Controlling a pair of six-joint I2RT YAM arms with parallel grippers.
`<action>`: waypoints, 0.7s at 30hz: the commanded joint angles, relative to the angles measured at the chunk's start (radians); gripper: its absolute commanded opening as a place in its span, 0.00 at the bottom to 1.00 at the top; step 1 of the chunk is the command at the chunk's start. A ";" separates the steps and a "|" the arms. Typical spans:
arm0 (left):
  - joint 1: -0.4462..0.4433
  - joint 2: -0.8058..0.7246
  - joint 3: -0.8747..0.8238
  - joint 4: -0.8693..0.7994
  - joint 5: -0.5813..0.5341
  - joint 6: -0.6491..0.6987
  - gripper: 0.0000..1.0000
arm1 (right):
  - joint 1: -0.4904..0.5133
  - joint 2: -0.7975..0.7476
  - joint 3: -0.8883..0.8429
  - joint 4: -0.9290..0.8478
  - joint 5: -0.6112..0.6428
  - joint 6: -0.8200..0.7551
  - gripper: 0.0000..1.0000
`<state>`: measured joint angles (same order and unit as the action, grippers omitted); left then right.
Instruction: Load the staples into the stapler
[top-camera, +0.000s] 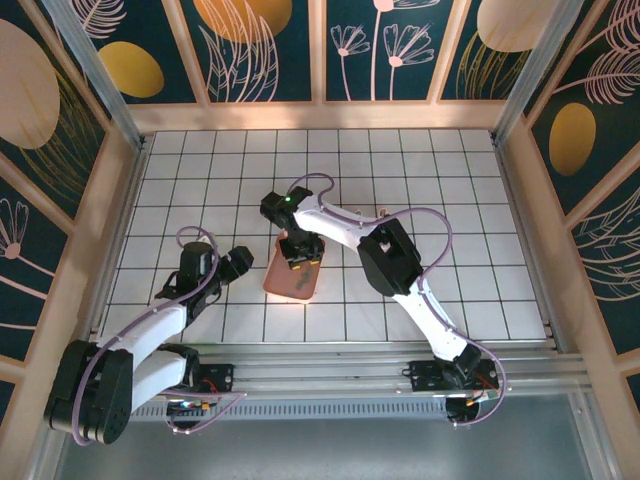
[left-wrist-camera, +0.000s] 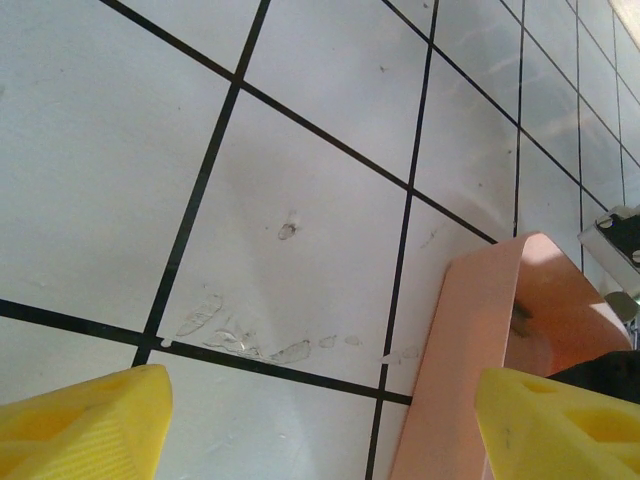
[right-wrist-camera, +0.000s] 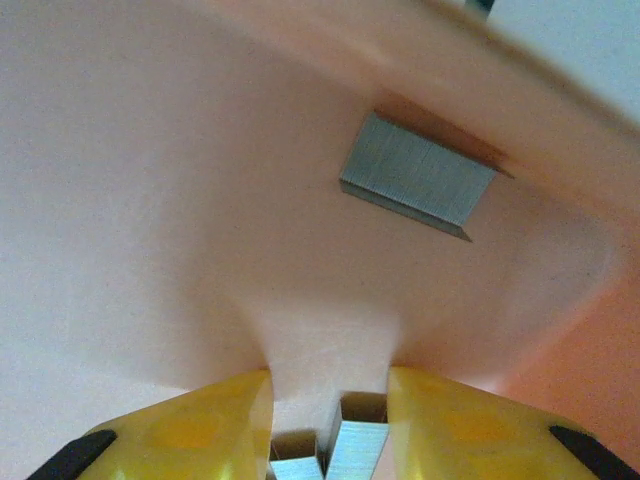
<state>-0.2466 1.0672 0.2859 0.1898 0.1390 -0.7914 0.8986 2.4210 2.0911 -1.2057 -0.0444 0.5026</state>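
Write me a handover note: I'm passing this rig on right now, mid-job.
Left gripper: open, empty, low over the table beside the tray.
Right gripper: down in the tray, part open around staples.
A second strip lies loose on the tray floor near its wall.
Done: staples reached.
Left: grip them, lift them out and load them into the stapler.
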 joint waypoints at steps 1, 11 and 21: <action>0.010 -0.015 -0.011 -0.014 -0.015 -0.005 0.79 | -0.003 0.024 0.026 -0.037 -0.028 -0.007 0.34; 0.012 -0.020 -0.019 -0.005 -0.009 -0.002 0.79 | -0.004 -0.051 0.023 0.094 -0.065 0.010 0.27; 0.013 -0.009 -0.043 0.073 0.161 -0.006 0.72 | 0.007 -0.088 0.029 0.012 -0.015 0.033 0.34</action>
<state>-0.2401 1.0599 0.2611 0.2028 0.2077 -0.7918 0.8986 2.3928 2.0918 -1.1458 -0.0834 0.5148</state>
